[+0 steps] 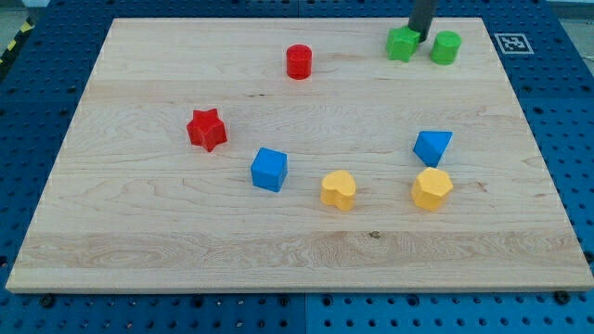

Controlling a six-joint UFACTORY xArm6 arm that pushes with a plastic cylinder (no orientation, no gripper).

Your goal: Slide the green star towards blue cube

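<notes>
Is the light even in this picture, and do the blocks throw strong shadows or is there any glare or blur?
Camera view: light is soft and even over the wooden board, without glare; the red star and blue cube cast only faint, short shadows; blocks look sharp; the rod is cut off by the view's top, my tip sits between the green star and the green cylinder.

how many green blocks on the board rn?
2, both near the view's top right: the green star, with my tip at its upper right edge, and a green cylinder just right of the tip. None appears hidden.
</notes>
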